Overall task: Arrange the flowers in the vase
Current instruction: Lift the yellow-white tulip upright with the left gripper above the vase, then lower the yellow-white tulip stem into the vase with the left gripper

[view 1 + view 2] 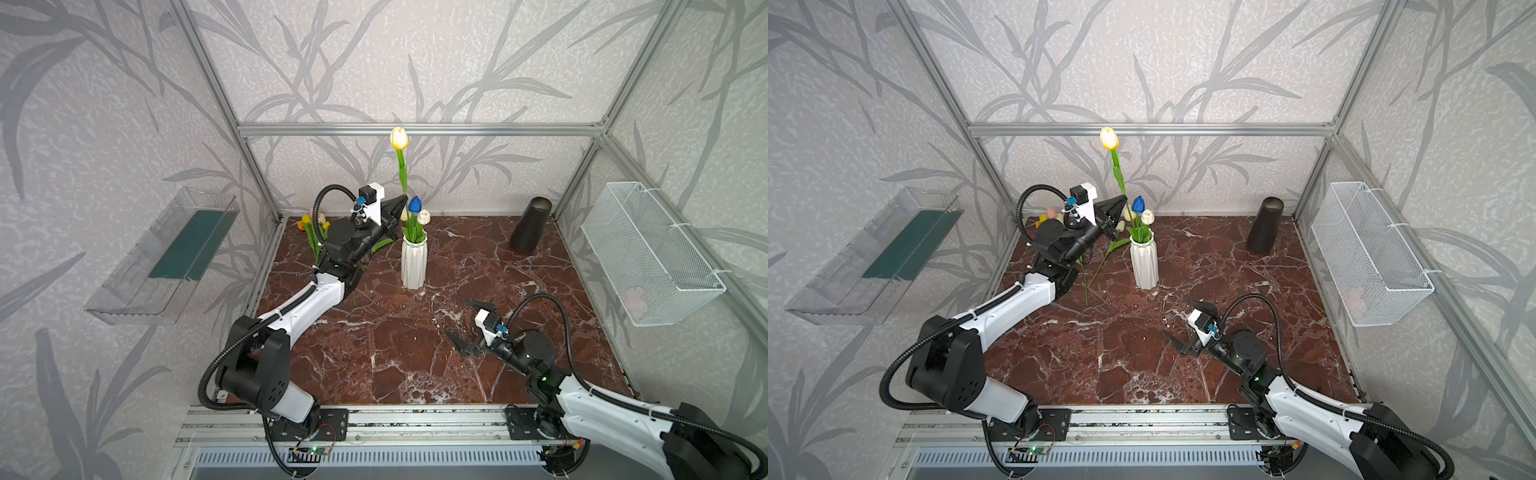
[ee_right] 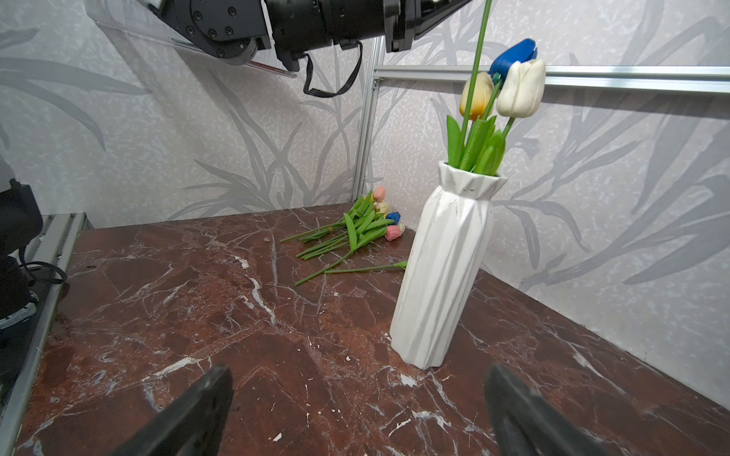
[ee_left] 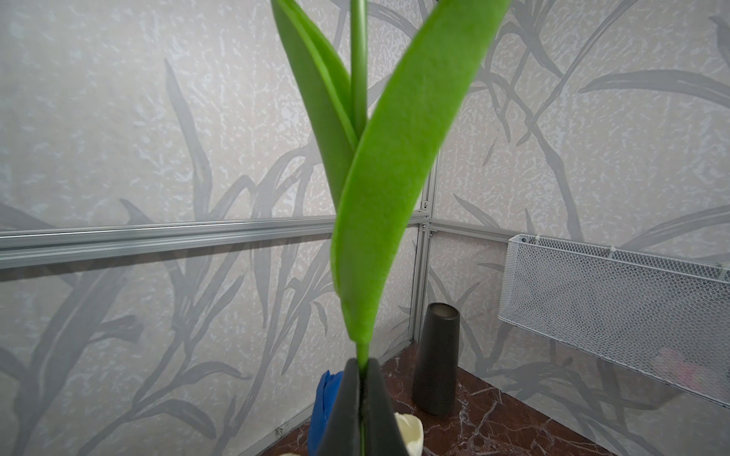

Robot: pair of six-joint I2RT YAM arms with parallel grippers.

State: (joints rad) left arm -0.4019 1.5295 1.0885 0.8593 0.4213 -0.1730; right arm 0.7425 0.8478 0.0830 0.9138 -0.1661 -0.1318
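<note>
One stem pinched in the left gripper (image 1: 401, 202) (image 1: 1121, 202) (image 3: 361, 369), jaws closed tight on it, just above the white vase (image 1: 413, 262) (image 1: 1144, 262) (image 2: 442, 276) and slightly to its left. Holds the held tulip (image 1: 401, 174) (image 1: 1117, 170) (image 3: 379, 221) (image 2: 476, 59) upright, with the yellow-white head high over the vase and two green leaves fanning up past the wrist camera. Lower stem runs down among the leaves at the vase mouth; cannot tell how deep.

Inside the vase: a blue tulip (image 1: 414, 204) (image 2: 513, 53), a white tulip (image 1: 423, 217) (image 2: 521, 89) and a yellow tulip (image 2: 476, 96), heads bunched just over the rim.

Left of the vase, toward the back corner: the other flowers (image 1: 311, 226) (image 2: 355, 229), lying in a loose pile on the marble table (image 1: 415, 353).

In front of the vase and to its right: the right gripper (image 1: 463, 320) (image 1: 1181, 319) (image 2: 359, 375), well above the table, jaws spread wide, nothing between them.

Well to the right of the vase, at the back: a black vase (image 1: 532, 224) (image 3: 436, 359). Further right, on the side wall: a white wire basket (image 1: 648, 253).
</note>
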